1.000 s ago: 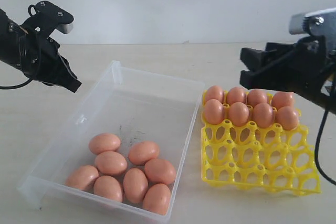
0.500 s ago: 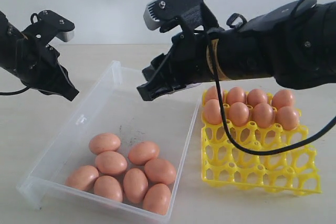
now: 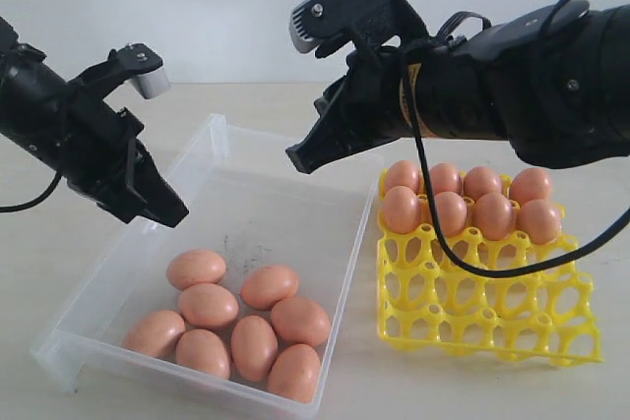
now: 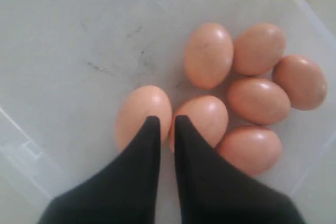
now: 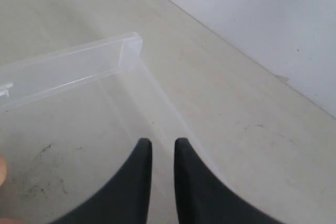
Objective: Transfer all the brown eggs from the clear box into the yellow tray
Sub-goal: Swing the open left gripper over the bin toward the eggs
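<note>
**Eight in, eight left: both arms now over the box**

Closest to us, eight brown eggs (image 3: 208, 305) sit bunched at the front end of the clear box (image 3: 271, 209), touching one another. Beside it, the two near rows of the yellow tray (image 3: 423, 333) are bare: eight cups (image 3: 513, 287) waiting.

Now the move. The left gripper (image 3: 175, 214) has come forward from the back left and hangs just over the box's left wall, aimed at the cluster. The left wrist view puts its tips right above two eggs, fingers (image 4: 142, 171) pressed almost together with nothing between them. They'll need to spread before any pick, I'd say.

Farther back, eight eggs fill the tray's two far rows, four and four, so that's halfway. The right gripper (image 3: 299, 159), out by the tray a second ago, has swung across and hovers above the box's far end. Its jaws have drawn in from wide to a narrow slit, and it is empty.
</note>
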You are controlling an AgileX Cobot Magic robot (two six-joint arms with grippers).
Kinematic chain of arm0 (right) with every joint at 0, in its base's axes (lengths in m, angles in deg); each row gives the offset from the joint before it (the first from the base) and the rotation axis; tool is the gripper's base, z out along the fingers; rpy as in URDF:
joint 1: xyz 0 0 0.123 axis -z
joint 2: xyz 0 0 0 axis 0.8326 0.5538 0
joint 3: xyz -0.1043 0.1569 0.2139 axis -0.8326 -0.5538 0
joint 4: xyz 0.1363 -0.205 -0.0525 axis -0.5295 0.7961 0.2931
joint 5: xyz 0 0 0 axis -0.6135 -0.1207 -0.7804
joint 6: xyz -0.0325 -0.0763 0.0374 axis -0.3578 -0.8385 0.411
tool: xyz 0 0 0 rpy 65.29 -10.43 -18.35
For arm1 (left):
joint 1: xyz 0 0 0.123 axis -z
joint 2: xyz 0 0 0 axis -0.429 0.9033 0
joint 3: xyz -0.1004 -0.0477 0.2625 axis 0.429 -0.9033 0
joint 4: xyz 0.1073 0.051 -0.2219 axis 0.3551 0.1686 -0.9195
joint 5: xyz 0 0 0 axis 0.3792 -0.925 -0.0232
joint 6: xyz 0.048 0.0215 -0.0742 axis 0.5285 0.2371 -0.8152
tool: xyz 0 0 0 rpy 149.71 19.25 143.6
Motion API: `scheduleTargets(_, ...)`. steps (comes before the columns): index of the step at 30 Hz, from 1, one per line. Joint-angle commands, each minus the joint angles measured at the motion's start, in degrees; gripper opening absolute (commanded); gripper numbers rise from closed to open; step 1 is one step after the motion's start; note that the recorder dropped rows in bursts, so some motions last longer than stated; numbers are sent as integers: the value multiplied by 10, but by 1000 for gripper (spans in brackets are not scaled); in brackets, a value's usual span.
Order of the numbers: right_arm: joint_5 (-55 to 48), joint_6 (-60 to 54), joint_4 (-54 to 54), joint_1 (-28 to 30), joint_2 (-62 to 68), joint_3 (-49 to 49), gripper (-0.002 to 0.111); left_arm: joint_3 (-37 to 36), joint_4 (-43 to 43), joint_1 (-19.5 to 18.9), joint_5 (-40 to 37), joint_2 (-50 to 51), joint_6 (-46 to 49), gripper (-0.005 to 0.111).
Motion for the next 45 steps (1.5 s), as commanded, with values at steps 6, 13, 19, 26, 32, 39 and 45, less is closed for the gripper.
scheduleTargets(6, -5, 19, -17, 2, -2, -26, 12, -2, 5, 1, -35, -4, -15, 8)
scheduleTargets(13, 72, 69, -16, 2, -2, -26, 12, -2, -7, 1, 18, -4, -21, 8)
scheduleTargets(19, 118, 73, -14, 2, -2, -26, 12, -2, -40, 1, 6, -4, -65, 8)
scheduleTargets(26, 117, 67, -14, 2, -2, -26, 12, -2, -55, 1, 10, -4, -71, 8)
scheduleTargets(32, 114, 55, -13, 2, -2, -26, 12, -2, -63, 1, -18, -4, -77, 8)
scheduleTargets(39, 114, 55, -13, 2, -2, -26, 12, -2, -63, 1, -21, -4, -77, 8)
scheduleTargets(45, 114, 55, -13, 2, -2, -26, 12, -2, -63, 1, -21, -4, -77, 8)
